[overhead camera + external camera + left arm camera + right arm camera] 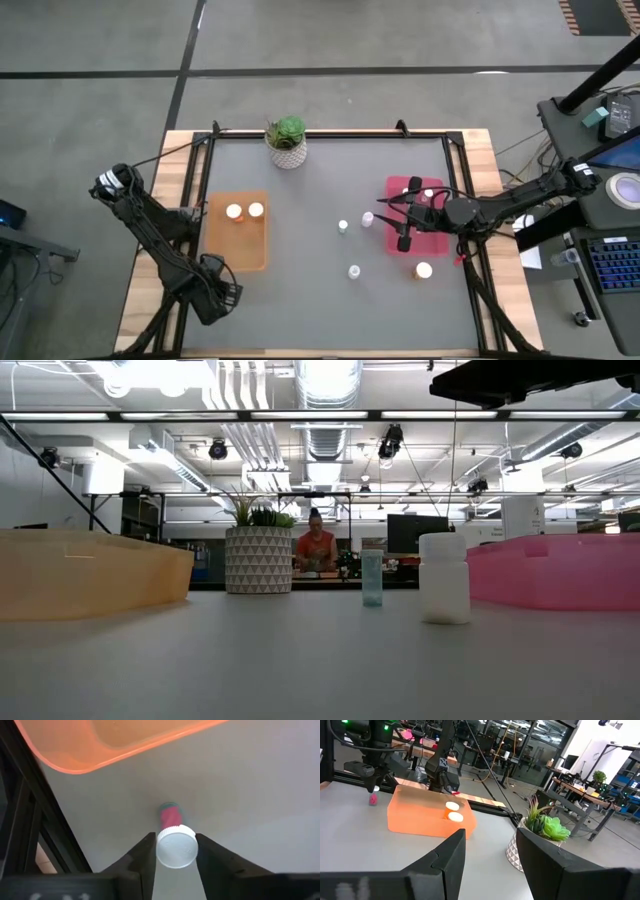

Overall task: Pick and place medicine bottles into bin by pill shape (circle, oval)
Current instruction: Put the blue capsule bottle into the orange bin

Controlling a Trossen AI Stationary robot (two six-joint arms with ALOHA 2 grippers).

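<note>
Pink-bodied, white-capped bottle (175, 845) gripped by left tool (222, 297) near desk's (320, 310) front-left corner, just off orange bin (236, 260). Two bottles (245, 211) inside orange bin. Right tool (404, 214) released, empty, over pink bin (440, 243) at right edge.

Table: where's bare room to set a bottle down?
Free: the middle strip between the orange bin and the loose bottles, and the near edge below both bins. Crowded: around the pink bin, where the right gripper hangs.

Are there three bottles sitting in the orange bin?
No, the high view shows only two white-capped bottles in the orange bin.
</note>
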